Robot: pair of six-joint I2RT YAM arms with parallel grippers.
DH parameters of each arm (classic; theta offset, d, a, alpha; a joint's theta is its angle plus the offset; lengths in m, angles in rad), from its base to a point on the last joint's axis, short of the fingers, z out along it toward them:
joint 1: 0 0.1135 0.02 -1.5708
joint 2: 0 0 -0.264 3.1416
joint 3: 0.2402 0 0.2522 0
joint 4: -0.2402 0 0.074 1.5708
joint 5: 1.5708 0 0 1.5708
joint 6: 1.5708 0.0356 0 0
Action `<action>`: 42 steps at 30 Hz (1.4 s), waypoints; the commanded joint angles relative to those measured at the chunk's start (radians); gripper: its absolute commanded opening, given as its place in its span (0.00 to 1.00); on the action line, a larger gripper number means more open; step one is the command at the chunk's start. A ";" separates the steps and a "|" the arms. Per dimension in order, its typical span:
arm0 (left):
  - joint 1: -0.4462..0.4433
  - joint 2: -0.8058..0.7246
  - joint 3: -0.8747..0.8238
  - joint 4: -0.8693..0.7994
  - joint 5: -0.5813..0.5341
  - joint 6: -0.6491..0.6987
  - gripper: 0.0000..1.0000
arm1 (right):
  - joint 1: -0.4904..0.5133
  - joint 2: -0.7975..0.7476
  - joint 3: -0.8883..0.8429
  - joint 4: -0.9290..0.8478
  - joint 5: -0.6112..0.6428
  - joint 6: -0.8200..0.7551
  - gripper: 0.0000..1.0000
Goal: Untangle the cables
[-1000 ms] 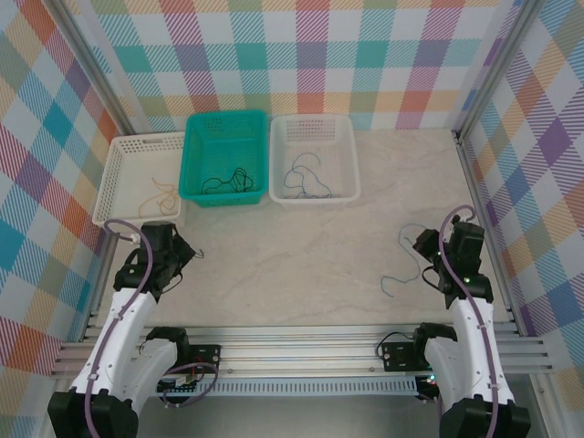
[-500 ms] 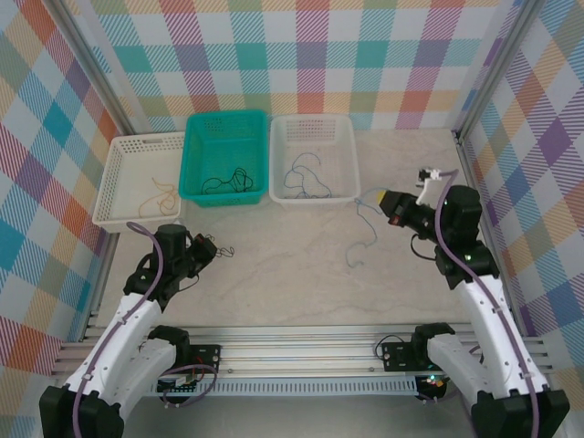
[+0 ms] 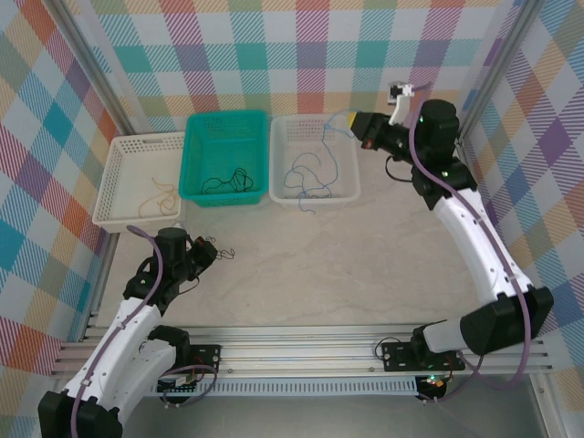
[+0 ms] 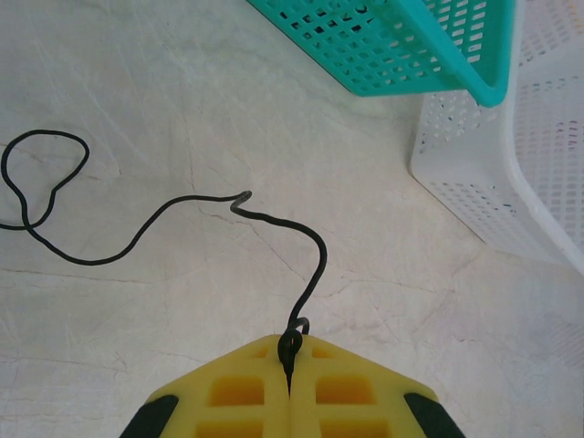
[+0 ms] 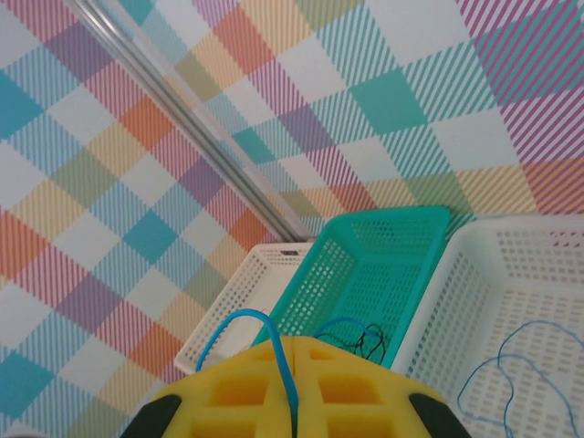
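No legible text, labels, numbers or signs.

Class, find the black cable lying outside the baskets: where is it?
In the left wrist view, the black cable trails across the table from the shut left claw, near the teal basket.

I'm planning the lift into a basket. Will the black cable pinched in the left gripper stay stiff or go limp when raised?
Probably limp: the black cable trails from the left gripper in loose bends and a loop across the table. Likely very light, being so thin. Its kinks might snag on the teal basket mesh.
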 commanded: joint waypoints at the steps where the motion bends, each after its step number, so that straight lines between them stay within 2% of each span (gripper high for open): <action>1: -0.010 -0.024 -0.015 -0.021 -0.018 -0.006 0.00 | 0.009 0.103 0.105 -0.006 0.059 -0.042 0.00; 8: -0.010 -0.023 -0.012 -0.028 0.002 -0.004 0.00 | 0.013 0.410 0.420 -0.177 0.110 -0.137 0.00; 12: -0.010 -0.017 -0.002 -0.041 0.016 0.001 0.00 | 0.041 0.525 0.508 -0.247 0.209 -0.208 0.00; 13: -0.010 -0.016 0.003 -0.048 0.016 0.005 0.00 | 0.047 0.539 0.506 -0.255 0.235 -0.220 0.08; 15: -0.010 -0.015 0.009 -0.057 0.012 0.010 0.00 | 0.053 0.552 0.496 -0.275 0.252 -0.221 0.48; 17: -0.010 -0.009 0.015 -0.058 0.008 0.015 0.00 | 0.060 0.545 0.466 -0.292 0.269 -0.208 0.77; 19: -0.010 0.005 0.023 -0.049 0.009 0.017 0.00 | 0.067 0.508 0.399 -0.276 0.290 -0.201 1.00; 27: -0.012 0.071 0.060 -0.004 0.049 0.000 0.00 | 0.077 0.265 0.099 -0.255 0.359 -0.133 1.00; 30: -0.014 0.067 0.080 -0.003 0.048 -0.018 0.00 | 0.078 0.125 -0.093 -0.199 0.403 -0.079 1.00; 37: -0.031 0.080 0.173 0.000 0.113 -0.033 0.00 | 0.075 -0.170 -0.436 -0.190 0.631 -0.002 1.00; 42: -0.053 0.115 0.312 -0.040 0.139 -0.007 0.00 | 0.069 -0.342 -0.593 -0.205 0.720 0.009 1.00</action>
